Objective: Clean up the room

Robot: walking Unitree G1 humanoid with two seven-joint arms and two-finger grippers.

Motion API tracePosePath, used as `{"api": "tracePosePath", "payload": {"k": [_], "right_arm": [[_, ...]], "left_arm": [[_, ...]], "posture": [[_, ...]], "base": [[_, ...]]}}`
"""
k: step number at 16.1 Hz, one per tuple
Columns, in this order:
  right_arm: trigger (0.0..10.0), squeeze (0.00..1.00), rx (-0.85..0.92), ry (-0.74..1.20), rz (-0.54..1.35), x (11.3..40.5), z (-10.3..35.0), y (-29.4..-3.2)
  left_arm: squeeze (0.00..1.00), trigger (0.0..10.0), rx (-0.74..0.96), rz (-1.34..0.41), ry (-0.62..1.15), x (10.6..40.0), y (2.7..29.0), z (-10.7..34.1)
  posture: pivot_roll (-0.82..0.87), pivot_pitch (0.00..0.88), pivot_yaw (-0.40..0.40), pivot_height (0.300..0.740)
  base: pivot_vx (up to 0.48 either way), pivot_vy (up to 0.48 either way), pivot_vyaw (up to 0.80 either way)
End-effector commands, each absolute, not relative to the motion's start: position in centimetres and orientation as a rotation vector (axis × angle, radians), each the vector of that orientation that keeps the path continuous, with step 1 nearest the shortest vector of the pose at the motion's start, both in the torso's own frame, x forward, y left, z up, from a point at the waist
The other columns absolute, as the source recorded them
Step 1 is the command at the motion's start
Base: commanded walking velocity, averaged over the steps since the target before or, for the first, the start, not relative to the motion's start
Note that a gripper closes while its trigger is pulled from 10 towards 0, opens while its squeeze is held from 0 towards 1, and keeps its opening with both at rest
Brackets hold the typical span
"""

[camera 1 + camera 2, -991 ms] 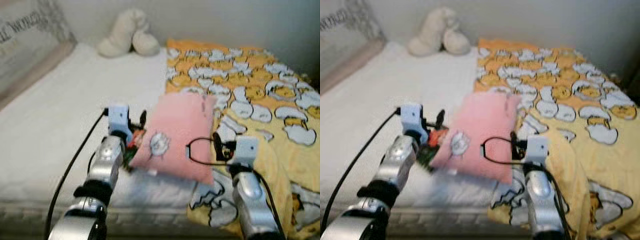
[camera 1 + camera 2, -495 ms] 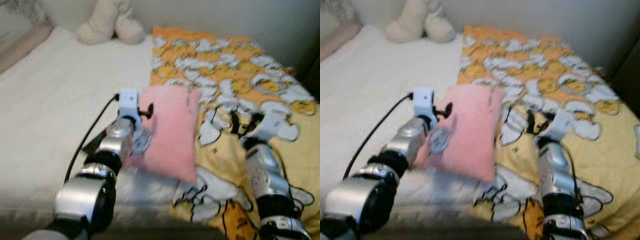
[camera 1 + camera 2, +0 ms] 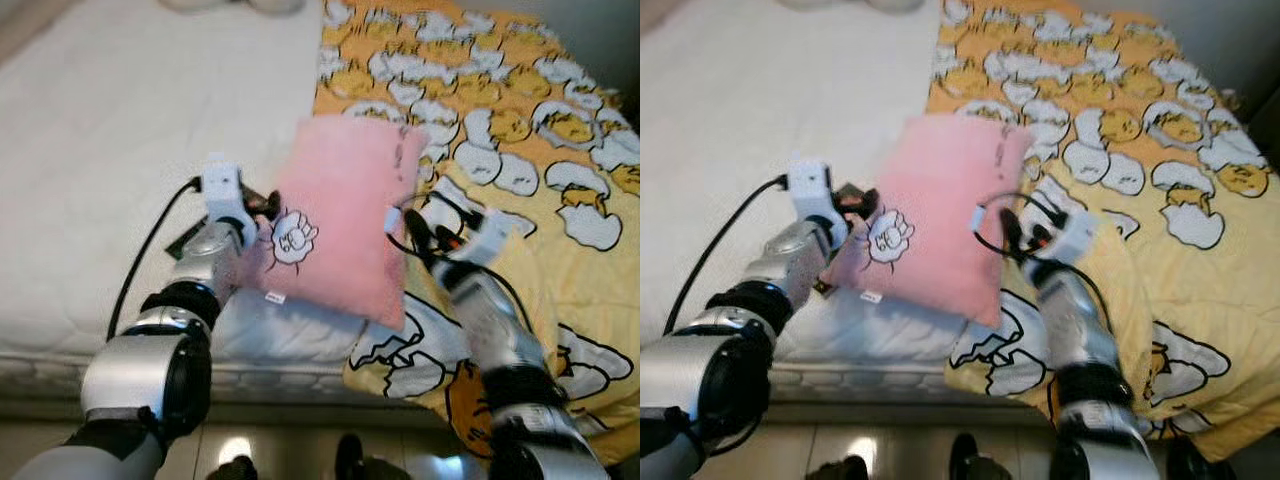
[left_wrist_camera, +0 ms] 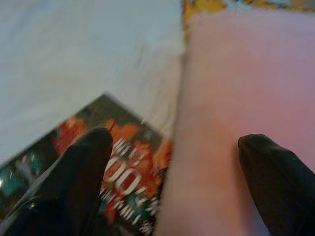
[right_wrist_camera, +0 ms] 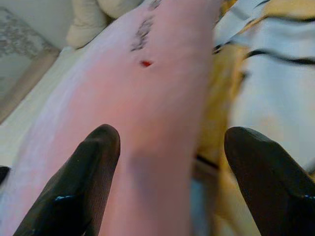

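Two grippers work one pink pillow (image 3: 340, 225) at the middle of the head views. The left gripper (image 3: 262, 208) sits at the pillow's left edge, and its wrist view shows its fingers (image 4: 74, 182) spread wide, one over a dark printed packet (image 4: 106, 172) lying on the bed, the other against the pink fabric. The right gripper (image 3: 418, 235) sits at the pillow's right edge with its fingers (image 5: 78, 187) also apart, one over the pink side and the other over the yellow blanket (image 3: 520, 150). So the pillow looks free between the two arms rather than pinched by either gripper. It lies flat near the front of the bed, across the line where the white sheet (image 3: 120, 130) on the left of the frame meets the patterned blanket on the right. The step in hand appears to be reaching for the pillow. To do it well, I would have both arms press inward evenly, since a soft pillow can buckle or slip out downward if one side eases off. Moving both arms together at the same pace should keep it from twisting. The packet under the left fingers could be dragged along, so lift clear of it first.
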State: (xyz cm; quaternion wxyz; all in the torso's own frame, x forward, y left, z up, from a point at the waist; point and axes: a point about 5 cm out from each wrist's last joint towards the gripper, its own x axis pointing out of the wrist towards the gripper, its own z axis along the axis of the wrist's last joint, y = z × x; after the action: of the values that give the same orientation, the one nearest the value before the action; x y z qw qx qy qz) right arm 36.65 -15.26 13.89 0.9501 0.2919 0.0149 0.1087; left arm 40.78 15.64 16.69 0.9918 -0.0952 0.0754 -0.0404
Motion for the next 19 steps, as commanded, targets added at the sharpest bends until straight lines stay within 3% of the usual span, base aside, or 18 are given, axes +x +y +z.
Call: {"api": "tracePosePath", "payload": {"k": [1,4,8,12,15,19], "right_arm": [[10.0,0.00,0.632,0.057,0.220,36.8,13.4,-15.0],[10.0,0.00,0.685,0.137,0.240,36.8,12.2,-13.2],[10.0,0.00,0.794,0.192,0.222,36.3,11.0,-12.6],[10.0,0.00,0.754,0.202,0.232,35.9,10.5,-12.9],[10.0,0.00,0.735,0.210,0.232,35.9,10.4,-13.1],[10.0,0.00,0.727,0.207,0.240,36.1,10.6,-13.1]], "left_arm": [[0.00,10.0,-0.207,-0.087,0.178,40.7,15.7,16.2],[0.00,10.0,-0.267,-0.176,0.162,40.6,14.6,16.2],[0.00,10.0,-0.396,-0.366,-0.025,41.0,12.7,19.6],[0.00,10.0,-0.227,-0.435,-0.114,40.6,13.8,20.9],[0.00,10.0,-0.121,-0.414,-0.079,40.3,16.5,20.4],[0.00,10.0,-0.036,-0.548,0.046,39.1,17.0,18.1]], "posture": [[-0.01,0.328,-0.094,0.740],[0.00,0.331,-0.097,0.740],[0.00,0.336,-0.083,0.740],[-0.01,0.333,-0.075,0.740],[0.00,0.324,-0.073,0.740],[0.02,0.305,-0.079,0.740]], "base": [[0.000,0.000,0.00],[0.000,0.000,0.00],[0.000,0.000,0.00],[0.000,0.000,0.00],[0.000,0.000,0.00],[0.000,0.000,0.00]]}}
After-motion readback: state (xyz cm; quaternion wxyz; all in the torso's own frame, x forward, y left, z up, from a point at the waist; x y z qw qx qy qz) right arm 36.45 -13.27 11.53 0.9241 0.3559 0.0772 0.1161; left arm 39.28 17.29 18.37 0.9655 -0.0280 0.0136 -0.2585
